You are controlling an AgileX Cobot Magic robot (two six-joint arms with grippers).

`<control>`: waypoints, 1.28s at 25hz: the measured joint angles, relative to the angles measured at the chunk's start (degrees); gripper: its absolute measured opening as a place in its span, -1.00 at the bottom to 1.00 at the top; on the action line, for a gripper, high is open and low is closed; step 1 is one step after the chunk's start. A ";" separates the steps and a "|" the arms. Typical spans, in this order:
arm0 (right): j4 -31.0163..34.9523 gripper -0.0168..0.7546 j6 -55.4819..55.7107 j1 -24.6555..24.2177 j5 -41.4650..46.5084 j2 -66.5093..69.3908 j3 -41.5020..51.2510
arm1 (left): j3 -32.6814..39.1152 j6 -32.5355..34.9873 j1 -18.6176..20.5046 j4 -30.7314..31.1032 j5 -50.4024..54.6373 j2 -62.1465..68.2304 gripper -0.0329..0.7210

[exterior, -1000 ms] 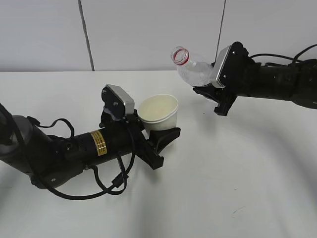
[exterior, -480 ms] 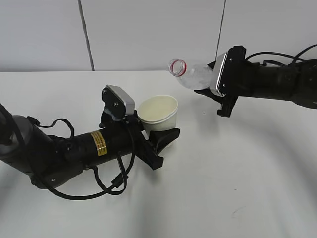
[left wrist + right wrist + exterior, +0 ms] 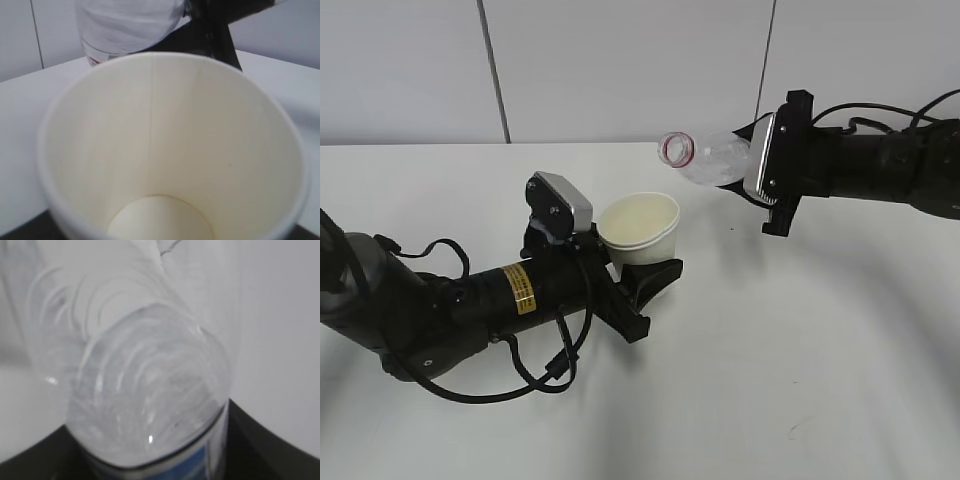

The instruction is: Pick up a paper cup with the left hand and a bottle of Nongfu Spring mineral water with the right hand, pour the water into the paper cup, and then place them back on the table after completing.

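The left hand, with its yellow sticker, holds the white paper cup (image 3: 641, 228) upright just above the table (image 3: 800, 340); its gripper (image 3: 645, 275) is shut on the cup's lower part. The cup (image 3: 170, 150) fills the left wrist view and looks empty and dry. The right hand's gripper (image 3: 752, 185) is shut on the clear bottle (image 3: 715, 160), which is tilted to nearly level, its open red-ringed mouth (image 3: 674, 149) pointing left, above and a little behind the cup. The bottle (image 3: 150, 390) fills the right wrist view. I see no stream of water.
A grey panelled wall (image 3: 620, 60) runs behind the table. The left arm's loose black cables (image 3: 535, 375) hang in loops from it at the front left. The right arm (image 3: 890, 170) reaches in from the right edge.
The right gripper has tipped the bottle further down toward level and carried its mouth slightly left toward the cup. The left arm and the cup have not moved.
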 joint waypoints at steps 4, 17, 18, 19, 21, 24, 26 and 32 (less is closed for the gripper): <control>0.00 0.14 -0.61 0.00 0.00 -0.25 0.00 | 0.00 0.00 0.00 -0.02 0.00 0.00 0.13; -0.08 0.13 -2.53 0.00 0.00 -0.74 -0.22 | -1.98 0.00 -0.57 0.25 1.43 0.10 0.13; -0.08 0.13 -2.64 0.00 0.00 -0.74 -0.22 | -2.03 0.00 -0.87 0.25 1.43 0.17 0.13; -0.08 0.13 -2.96 0.00 0.00 -0.74 -0.22 | -2.11 0.00 -1.17 0.25 1.43 0.31 0.13; -0.08 0.13 -3.46 0.00 0.00 -0.74 -0.22 | -2.18 0.00 -1.43 0.25 1.68 0.69 0.13; -0.08 0.13 -5.04 0.00 0.00 -0.74 -0.22 | -2.18 0.00 -1.43 0.19 2.24 0.81 0.13; -0.08 0.13 -6.39 0.00 0.00 -0.74 -0.22 | -2.18 0.00 -1.43 0.19 2.24 0.81 0.13; 0.30 0.13 -10.29 0.00 0.00 -0.74 -0.22 | -2.25 0.00 -1.81 0.19 2.24 0.81 0.13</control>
